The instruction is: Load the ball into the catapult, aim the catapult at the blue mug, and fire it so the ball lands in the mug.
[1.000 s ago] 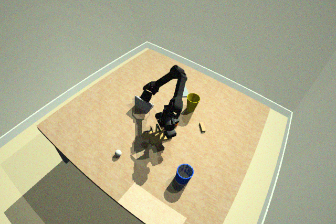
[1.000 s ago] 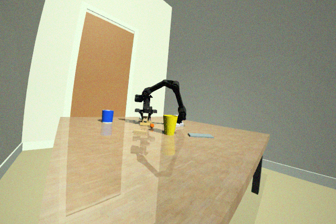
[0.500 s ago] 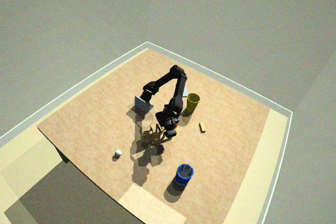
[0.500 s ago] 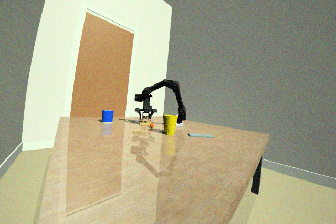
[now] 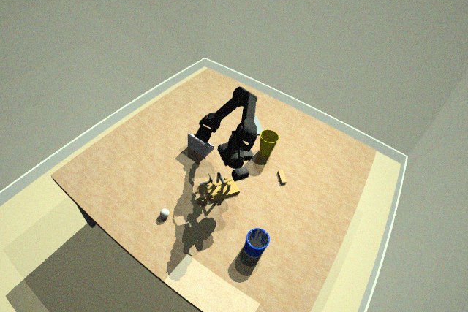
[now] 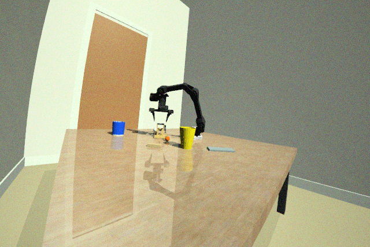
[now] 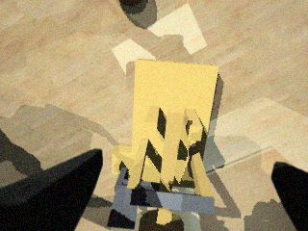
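The yellow catapult [image 5: 233,186] [image 6: 160,136] [image 7: 175,84] stands on the table, with its grey crossbar low in the wrist view. My gripper [image 6: 161,120] [image 7: 185,163] is wide open and empty above the catapult, with one finger to each side of it in the wrist view. An orange ball [image 6: 167,138] lies on the table beside the catapult in the exterior view; I cannot make it out in the top view. A white ball [image 5: 164,212] lies apart, towards the table edge. The blue mug [image 5: 254,250] [image 6: 118,128] stands upright, away from the catapult. Whether the catapult's cup holds anything is unclear.
A yellow cup [image 5: 266,147] [image 6: 187,137] stands upright near the arm. A small wooden block [image 5: 281,177] [image 6: 154,146] lies on the table beyond the catapult. A flat blue-grey slab [image 5: 258,125] [image 6: 221,149] lies past the yellow cup.
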